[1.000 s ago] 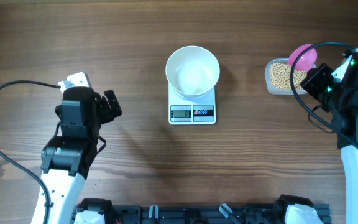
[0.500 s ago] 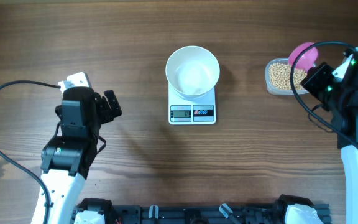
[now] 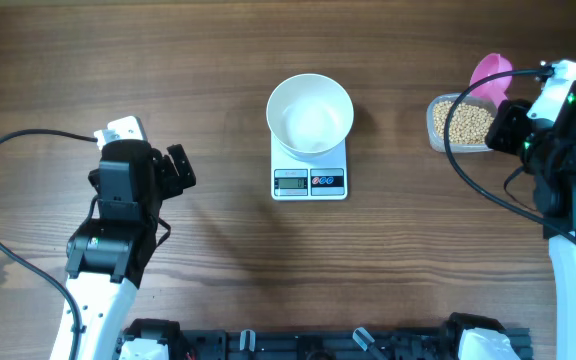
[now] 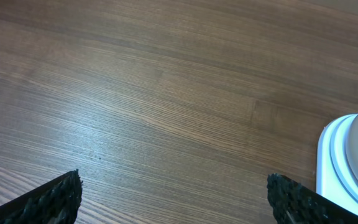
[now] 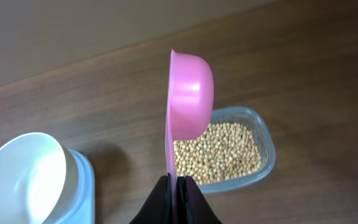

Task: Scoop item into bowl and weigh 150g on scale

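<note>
An empty white bowl (image 3: pixel 310 114) (image 5: pixel 23 177) sits on the small white scale (image 3: pixel 309 173) (image 5: pixel 82 180) at the table's middle. Beige beans (image 3: pixel 461 122) (image 5: pixel 216 152) fill a clear tub (image 3: pixel 434 132) (image 5: pixel 263 163) at the right. My right gripper (image 3: pixel 509 108) (image 5: pixel 174 185) is shut on the thin handle of a pink scoop (image 3: pixel 490 74) (image 5: pixel 189 102), which stands on edge above the tub's far side. My left gripper (image 3: pixel 180 166) (image 4: pixel 173 202) stands open over bare wood at the left, its dark fingertips (image 4: pixel 55 196) wide apart; the scale's corner (image 4: pixel 347 162) shows at its right.
Black cables (image 3: pixel 8 150) loop beside both arms. A dark rail (image 3: pixel 308 345) runs along the table's front edge. Bare wood lies between the left arm and the scale.
The right gripper has swung the pink scoop up and toward the far side, off the beans. The left arm has not moved.
</note>
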